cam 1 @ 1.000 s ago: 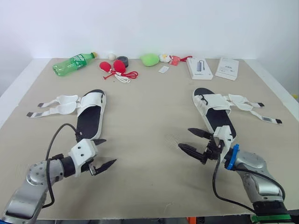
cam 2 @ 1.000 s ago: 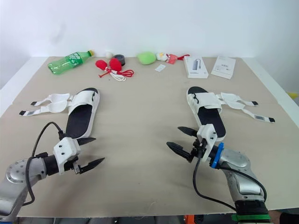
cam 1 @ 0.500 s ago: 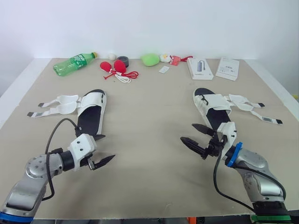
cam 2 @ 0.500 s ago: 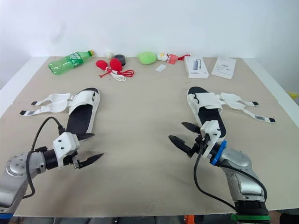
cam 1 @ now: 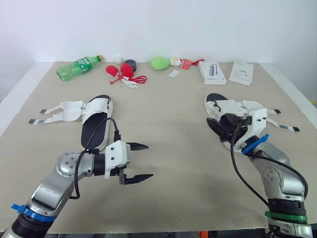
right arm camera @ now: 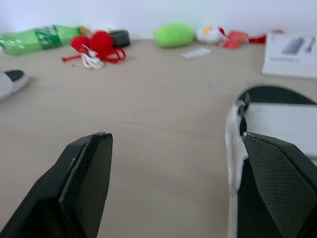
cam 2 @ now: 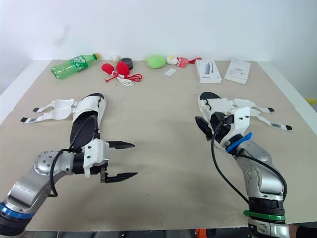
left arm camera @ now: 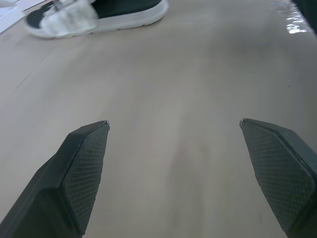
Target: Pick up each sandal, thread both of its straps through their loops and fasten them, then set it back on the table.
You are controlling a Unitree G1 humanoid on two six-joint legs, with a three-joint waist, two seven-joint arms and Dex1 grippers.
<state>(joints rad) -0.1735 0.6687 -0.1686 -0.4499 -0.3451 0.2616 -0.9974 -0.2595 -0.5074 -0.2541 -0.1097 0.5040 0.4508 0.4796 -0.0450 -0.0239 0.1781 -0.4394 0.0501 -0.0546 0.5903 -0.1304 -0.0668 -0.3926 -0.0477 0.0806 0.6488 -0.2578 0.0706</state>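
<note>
My left claw (cam 1: 147,161) is spread wide and holds nothing, hanging over bare table (cam 1: 168,114) with its fingers pointing toward the middle. The left sandal (cam 1: 96,124) lies flat just beside that arm, on its outer side, black sole up. Its two white straps (cam 1: 62,110) are unfastened and splayed out toward the table's left edge.

My right claw (right arm camera: 174,135) is also wide apart and grips nothing. It sits at the right sandal (cam 1: 227,106): one finger is over the sandal's black sole, the other over the table on the inner side. I cannot tell whether the finger touches the sole. This sandal lies flat as well, with its straps (cam 1: 262,111) loose and spread toward the table's right edge.

The two sandals are well apart from each other. Along the far edge of the table lie a green bottle (cam 1: 78,66) on its side, a red item with a white cord (cam 1: 124,73), a green soft lump (cam 1: 159,63) and two white boxes (cam 1: 212,72)
</note>
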